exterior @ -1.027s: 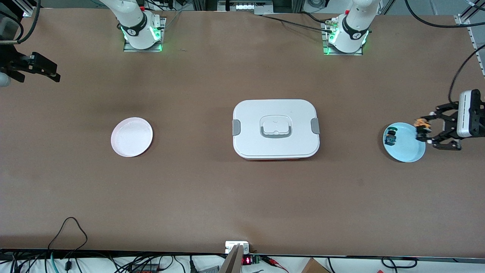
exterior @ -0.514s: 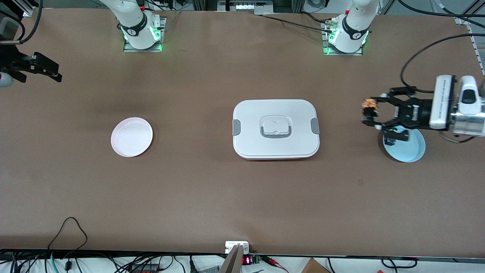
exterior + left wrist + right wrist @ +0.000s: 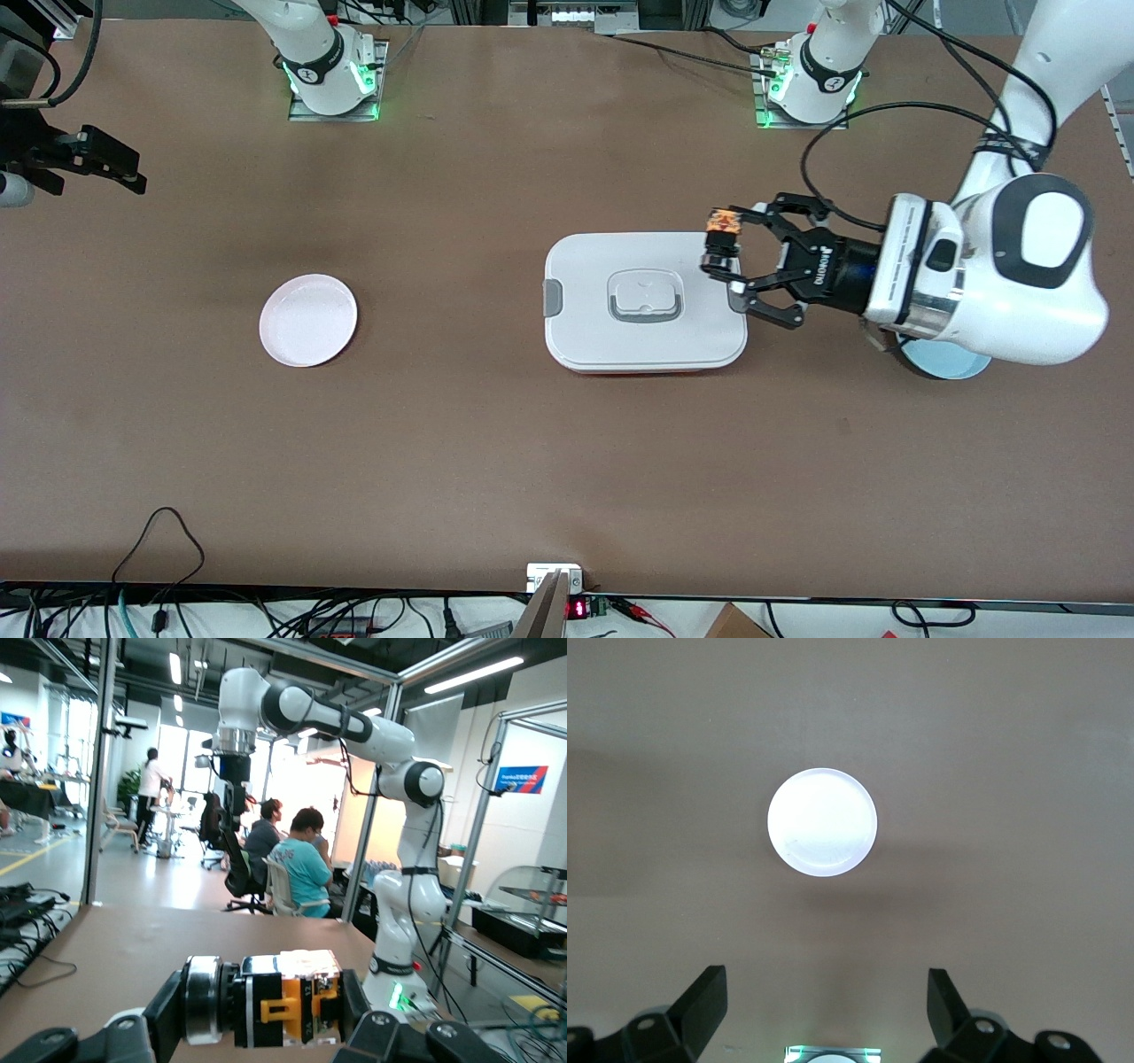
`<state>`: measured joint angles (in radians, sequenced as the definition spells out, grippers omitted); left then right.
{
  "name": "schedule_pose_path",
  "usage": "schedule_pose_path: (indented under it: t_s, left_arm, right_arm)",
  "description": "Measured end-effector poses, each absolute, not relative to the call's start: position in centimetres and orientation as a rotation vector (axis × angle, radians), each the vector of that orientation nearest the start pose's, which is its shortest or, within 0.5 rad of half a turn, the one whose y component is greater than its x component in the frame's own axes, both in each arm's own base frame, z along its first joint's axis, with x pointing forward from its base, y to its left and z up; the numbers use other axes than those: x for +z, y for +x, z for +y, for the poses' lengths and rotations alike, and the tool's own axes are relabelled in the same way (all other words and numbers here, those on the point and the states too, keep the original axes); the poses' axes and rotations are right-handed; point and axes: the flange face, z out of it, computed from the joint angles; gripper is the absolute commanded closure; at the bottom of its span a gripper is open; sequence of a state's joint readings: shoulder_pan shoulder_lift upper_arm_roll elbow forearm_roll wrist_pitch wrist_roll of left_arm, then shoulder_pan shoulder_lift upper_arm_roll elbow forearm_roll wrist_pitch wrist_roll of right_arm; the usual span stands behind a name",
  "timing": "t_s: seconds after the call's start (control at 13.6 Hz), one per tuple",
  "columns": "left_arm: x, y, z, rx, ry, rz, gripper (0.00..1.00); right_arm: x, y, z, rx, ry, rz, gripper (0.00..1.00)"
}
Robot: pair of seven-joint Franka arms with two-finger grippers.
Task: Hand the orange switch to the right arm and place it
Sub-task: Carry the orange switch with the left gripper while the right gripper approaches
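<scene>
You can count two plates: one pink plate [image 3: 308, 320] and one blue plate [image 3: 948, 364]. You see one white box [image 3: 645, 301], one orange switch [image 3: 722, 229]

blue plate [image 3: 952, 365] mostly hidden, arm overhead

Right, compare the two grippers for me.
The left gripper is shut on the orange switch, while the right gripper is open and empty. The left gripper hangs over the white lidded box; the right gripper waits high over the table, looking down on the white plate. Both are black.
</scene>
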<state>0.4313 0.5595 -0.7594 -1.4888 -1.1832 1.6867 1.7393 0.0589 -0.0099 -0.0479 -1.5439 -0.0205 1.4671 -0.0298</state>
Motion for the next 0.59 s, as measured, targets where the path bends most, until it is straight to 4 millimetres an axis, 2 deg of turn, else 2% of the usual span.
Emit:
schedule_pose_path:
  t_s: [0.15,0.29,0.59]
  left_arm:
    - [49.1,64.6,-22.4,0.958,1.075,-1.228,1.0]
    - [48.7,64.3,-23.9,0.996,1.062,-1.216,1.0]
    - [47.3,64.0,-24.4,1.06,1.039,-1.246,1.0]
  right_arm:
    - [63.4,54.0,1.1,0.107,-3.109,-0.073,0.0]
    - [63.4,54.0,2.2,0.109,-3.044,-0.088,0.0]
    - [62.4,53.8,4.2,0.196,-2.889,-0.11,0.0]
